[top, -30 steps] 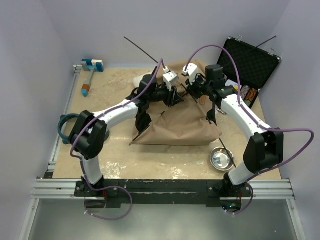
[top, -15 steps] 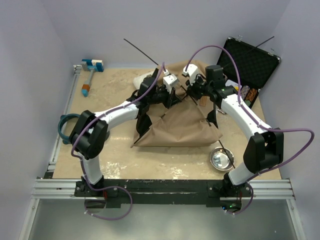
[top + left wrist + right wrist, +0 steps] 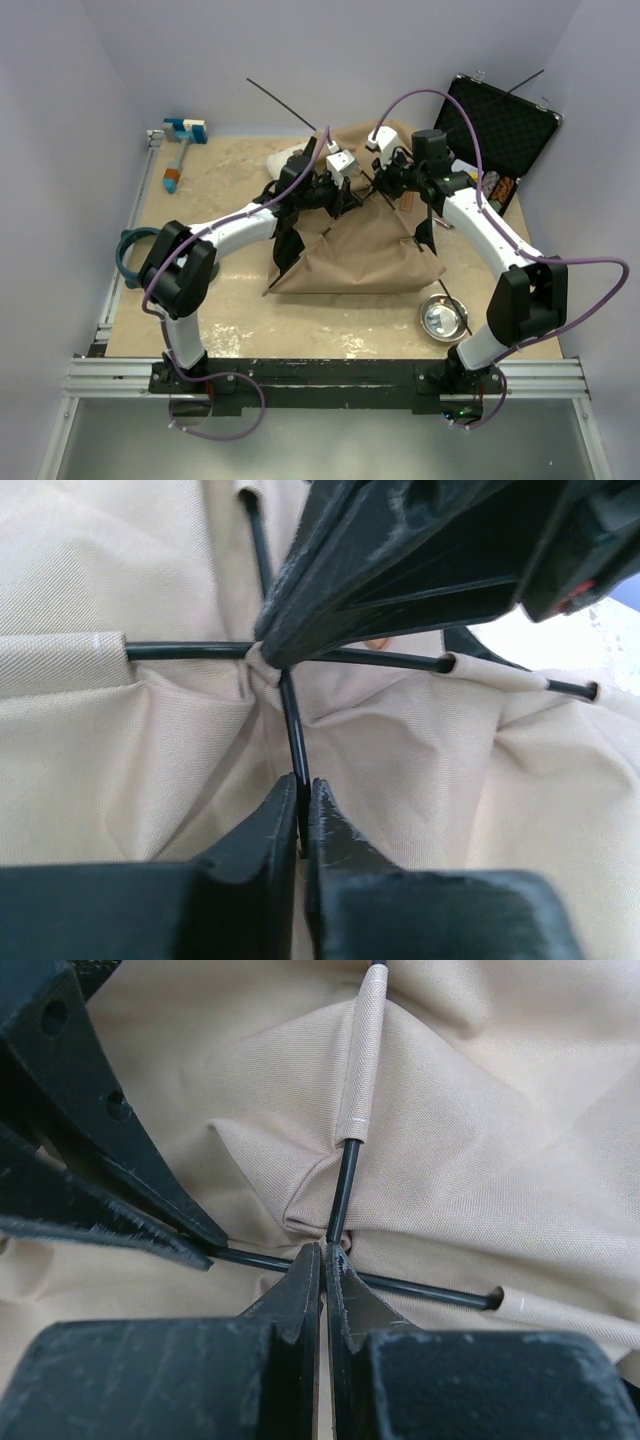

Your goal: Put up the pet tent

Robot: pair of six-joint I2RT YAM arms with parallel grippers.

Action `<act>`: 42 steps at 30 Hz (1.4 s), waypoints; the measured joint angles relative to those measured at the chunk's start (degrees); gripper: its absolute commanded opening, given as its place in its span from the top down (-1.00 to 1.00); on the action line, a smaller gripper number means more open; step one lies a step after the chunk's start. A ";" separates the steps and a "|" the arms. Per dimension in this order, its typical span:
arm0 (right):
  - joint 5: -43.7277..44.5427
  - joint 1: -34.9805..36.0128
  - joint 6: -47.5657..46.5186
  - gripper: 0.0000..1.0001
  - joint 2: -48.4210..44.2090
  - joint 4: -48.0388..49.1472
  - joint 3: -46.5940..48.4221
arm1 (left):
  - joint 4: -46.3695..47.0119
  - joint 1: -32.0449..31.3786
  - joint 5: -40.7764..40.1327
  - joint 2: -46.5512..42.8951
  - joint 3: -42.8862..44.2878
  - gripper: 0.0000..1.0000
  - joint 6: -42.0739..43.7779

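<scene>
Left wrist view shows your left gripper [image 3: 303, 785] with both fingers pressed together on one thin dark pole [image 3: 292, 730] of the pet tent [image 3: 120, 780]. That pole runs straight ahead from the tips to the point where the poles cross. The right gripper [image 3: 323, 1250] meets that crossing from the opposite side. Its fingers are closed tip to tip, and you cannot tell whether they nip pole or cloth. Four pole spokes fan out from the crossing, so count two crossed poles and one tent.

From above, the tent is a slumped tan mound on the table [image 3: 220, 300], directly beneath both grippers, with two bare pole ends rising beyond them. Expect the fabric to be light, limp and prone to sliding. The poles look slim, springy and smooth, and they may twist out of a pinch. Hold bare pole close to the crossing or beside a sleeve, not loose cloth.

Also present are one steel bowl [image 3: 441, 317] nearer your base than the right gripper, one open black case [image 3: 505, 125] to its right, and one white cushion [image 3: 285, 160] beside the left gripper.
</scene>
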 measured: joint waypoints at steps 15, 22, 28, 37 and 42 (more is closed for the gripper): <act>-2.36 1.68 0.70 1.00 1.92 -1.18 2.97 | 0.76 2.32 -1.07 -10.84 -12.94 1.00 0.22; -4.07 0.63 1.01 -0.48 3.15 -2.99 8.76 | -0.81 2.34 0.02 -12.79 -14.88 1.00 -0.87; -4.61 -0.63 1.64 -0.44 1.44 -4.35 9.68 | -1.51 2.29 0.92 -12.70 -14.93 1.00 -1.77; -10.36 0.09 0.68 -0.53 -3.23 -8.70 3.08 | -1.53 2.29 1.16 -12.70 -14.88 1.00 -2.34; -10.75 2.19 0.85 -0.52 -2.16 -8.04 -0.42 | -1.68 2.29 1.27 -12.70 -14.84 1.00 -2.34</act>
